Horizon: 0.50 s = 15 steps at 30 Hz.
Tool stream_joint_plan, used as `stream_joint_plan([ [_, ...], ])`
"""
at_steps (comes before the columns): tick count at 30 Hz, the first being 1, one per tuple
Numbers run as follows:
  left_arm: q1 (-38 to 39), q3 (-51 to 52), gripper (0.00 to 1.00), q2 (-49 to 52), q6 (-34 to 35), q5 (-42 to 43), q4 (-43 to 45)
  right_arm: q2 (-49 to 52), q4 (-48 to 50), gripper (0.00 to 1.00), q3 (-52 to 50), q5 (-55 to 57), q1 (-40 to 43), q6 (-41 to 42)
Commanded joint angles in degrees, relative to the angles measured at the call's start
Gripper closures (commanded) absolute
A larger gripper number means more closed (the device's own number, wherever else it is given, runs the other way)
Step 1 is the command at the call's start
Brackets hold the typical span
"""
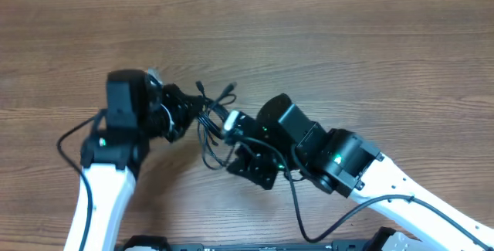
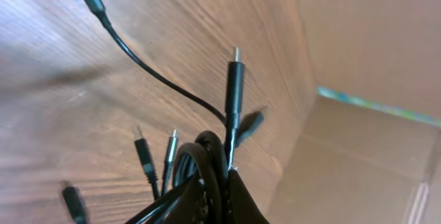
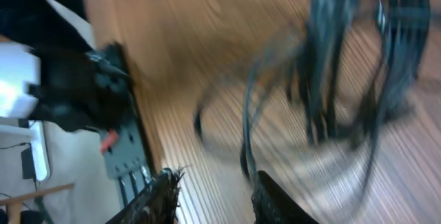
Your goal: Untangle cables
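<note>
Clamping the cables (image 1: 209, 118) between shut fingers, the left gripper (image 1: 180, 117) gripped a knotted black bundle, thin plug ends splaying out, one silvery-tipped, around the worktop's (image 1: 347, 35) middle; the right gripper (image 1: 230, 125) stood just beside, jaws apart.

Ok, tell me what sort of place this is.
Probably a robotics lab or test bench: a white left arm and right arm work at a wooden table, a tangle of thin black cables between them, and what look like cardboard panels stand past the table's edge.
</note>
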State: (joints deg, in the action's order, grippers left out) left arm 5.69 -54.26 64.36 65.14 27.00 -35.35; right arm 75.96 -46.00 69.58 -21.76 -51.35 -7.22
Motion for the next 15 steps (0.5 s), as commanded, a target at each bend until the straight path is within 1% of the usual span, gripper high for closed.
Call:
stream_joint_plan([
  [1,5.70,-0.66,0.96,-3.82,12.35,-18.43,-3.91,-0.76,3.04,0.60,0.79,-1.73,-2.97,0.17],
  [2,7.15,-0.66,0.96,-4.22,14.93,-20.55,-5.33,-0.68,3.76,0.57,0.79,-1.25,-3.76,0.20],
  [3,8.44,-0.66,0.96,-4.28,17.07,-22.14,-6.47,-0.44,4.39,0.56,0.79,-0.50,-4.70,0.20],
  [6,10.62,-0.66,0.96,-3.52,20.22,-23.12,-7.72,0.48,4.61,0.55,0.79,3.48,-7.89,0.55],
  [10,10.95,-0.66,0.96,-2.43,21.90,-22.84,-7.72,2.51,2.86,0.53,0.76,12.09,-11.87,1.29],
  [11,10.95,-0.66,0.96,-2.34,22.34,-22.49,-7.74,3.50,2.19,0.49,0.76,15.13,-12.87,1.29],
  [12,10.95,-0.66,0.96,-2.34,22.34,-22.18,-7.72,4.50,1.77,0.43,0.76,17.46,-13.44,1.29],
  [13,10.95,-0.66,0.96,-2.34,22.34,-21.73,-7.72,5.68,1.51,0.41,0.76,19.67,-13.79,1.29],
  [15,10.95,-0.66,0.96,-2.34,22.32,-20.76,-7.93,8.07,1.62,0.40,0.76,22.40,-13.84,1.27],
])
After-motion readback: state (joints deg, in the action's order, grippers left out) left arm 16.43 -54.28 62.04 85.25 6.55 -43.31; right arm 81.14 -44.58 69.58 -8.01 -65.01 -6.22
